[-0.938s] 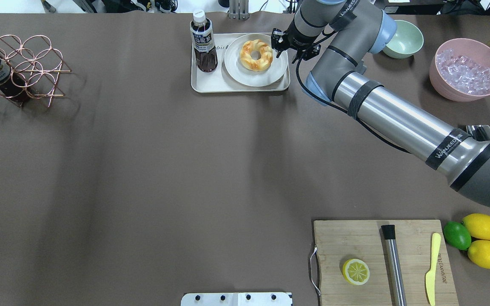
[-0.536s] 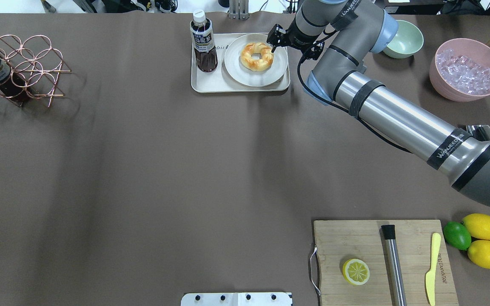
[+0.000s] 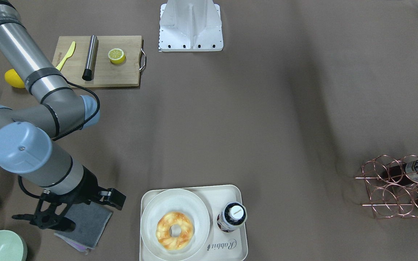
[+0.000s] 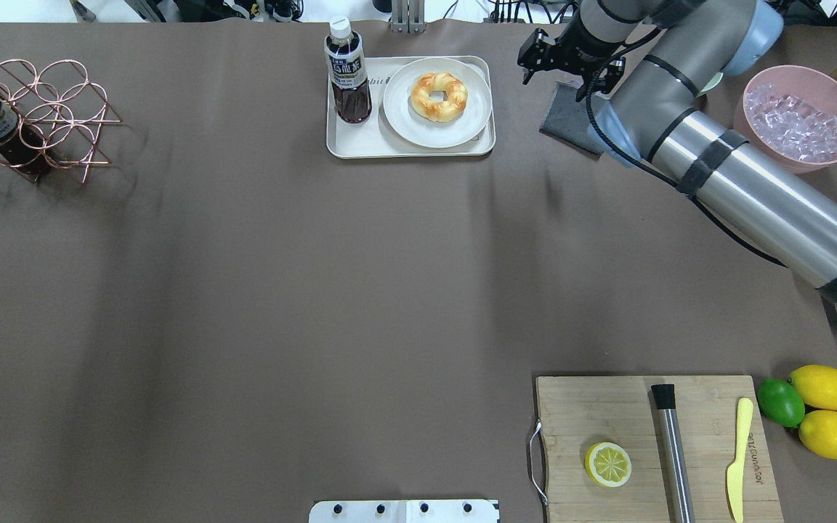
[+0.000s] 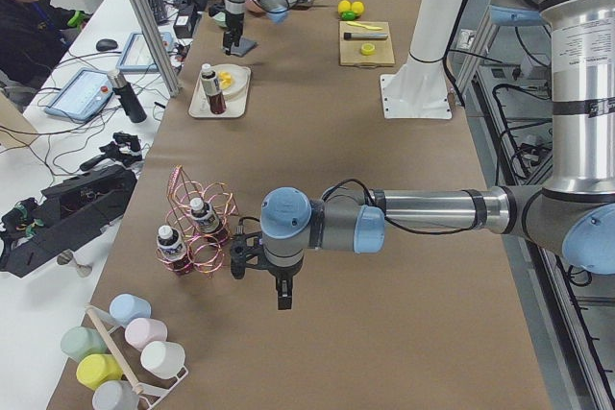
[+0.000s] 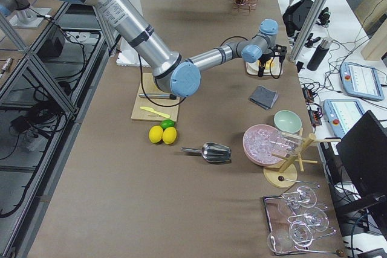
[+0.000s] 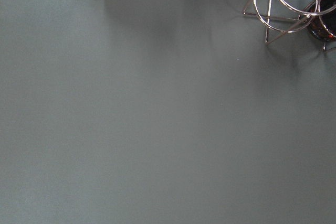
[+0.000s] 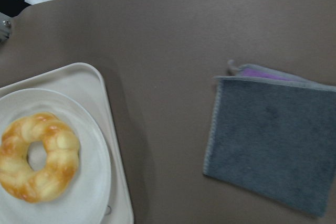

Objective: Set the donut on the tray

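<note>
The donut (image 4: 439, 96) is a golden ring with orange-brown patches. It lies on a round off-white plate (image 4: 404, 116) that sits on the cream tray (image 4: 360, 142). It also shows in the front view (image 3: 174, 231) and the right wrist view (image 8: 39, 156). My right gripper (image 4: 569, 62) is open and empty. It hangs to the right of the tray, above a grey cloth (image 4: 560, 120), apart from the donut. My left gripper (image 5: 279, 295) shows only in the exterior left view, near the wire rack; I cannot tell its state.
A dark drink bottle (image 4: 347, 73) stands on the tray's left part. A pink bowl of ice (image 4: 796, 120) is at the far right. A cutting board (image 4: 607, 414) with a halved lemon, a metal rod and a yellow knife lies front right. A copper wire rack (image 4: 41, 109) stands far left.
My right gripper has drawn back from the donut and moved right, off the tray, to above the grey cloth. The donut stays on the plate.
</note>
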